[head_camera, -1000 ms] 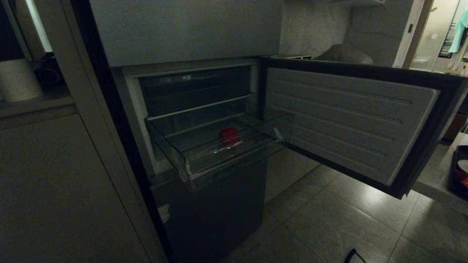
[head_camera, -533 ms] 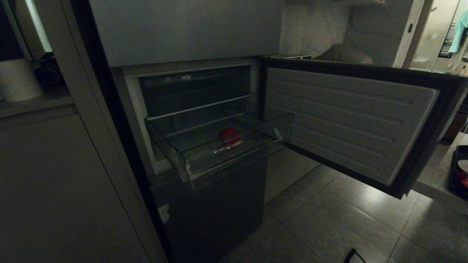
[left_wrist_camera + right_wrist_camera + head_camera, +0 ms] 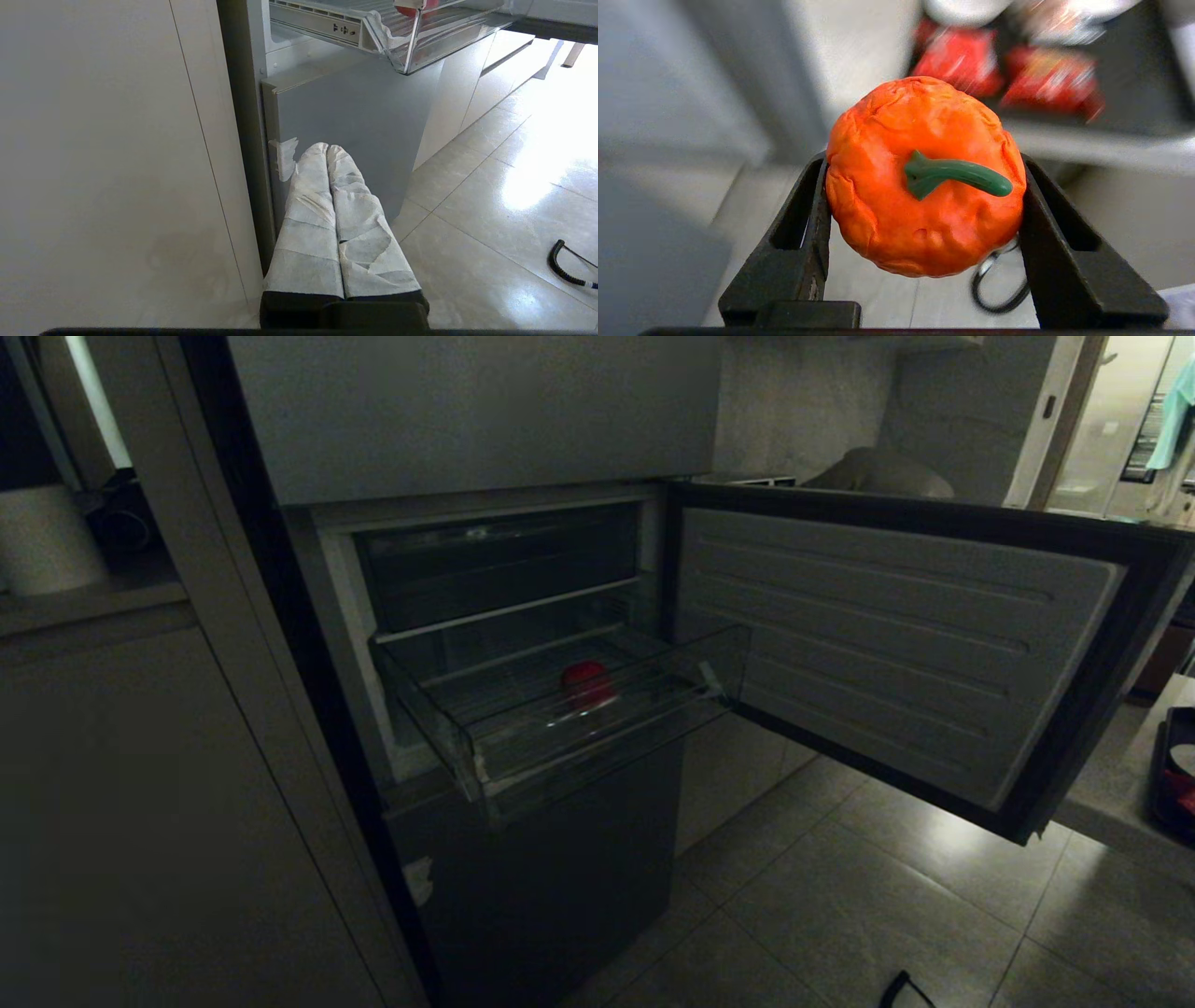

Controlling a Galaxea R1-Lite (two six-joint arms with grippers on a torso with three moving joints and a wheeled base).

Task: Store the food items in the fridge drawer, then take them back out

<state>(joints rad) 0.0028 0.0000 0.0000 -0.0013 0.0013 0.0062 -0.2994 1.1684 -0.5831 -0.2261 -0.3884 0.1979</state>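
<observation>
The fridge (image 3: pixel 523 859) stands with its middle door (image 3: pixel 896 644) swung fully open toward the robot's right. The fridge drawer (image 3: pixel 597 747), a clear plastic tray, is pulled out past the front of the compartment. One red food item (image 3: pixel 586 683) rests on the drawer floor, near its middle and apart from the raised front lip. In the left wrist view, only the lower edge of this item shows through the drawer's underside.

The right tool (image 3: pixel 924 186) is not visible in the head view. In the right wrist view its two black fingers (image 3: pixel 803 233) press against opposite sides of an orange-red pumpkin-shaped food item (image 3: pixel 896 196) with a green stem (image 3: pixel 957 175); the item is gripped between them, clear of any surface. Behind it, blurred, several red packets (image 3: pixel 962 60) lie in a dark tray (image 3: pixel 1134 93) on a pale bench (image 3: pixel 1087 149). A black cable loop (image 3: pixel 999 289) lies on the tiled floor (image 3: pixel 896 298) below the tool.

The left tool (image 3: pixel 327 151) is parked low beside the fridge's lower door panel (image 3: pixel 355 121), below the drawer. Its two white-wrapped fingers (image 3: pixel 308 196) lie pressed together, closed on nothing. A whitish tape scrap (image 3: pixel 282 158) sits on the panel edge just beside the fingertips; whether they touch the panel cannot be determined.
</observation>
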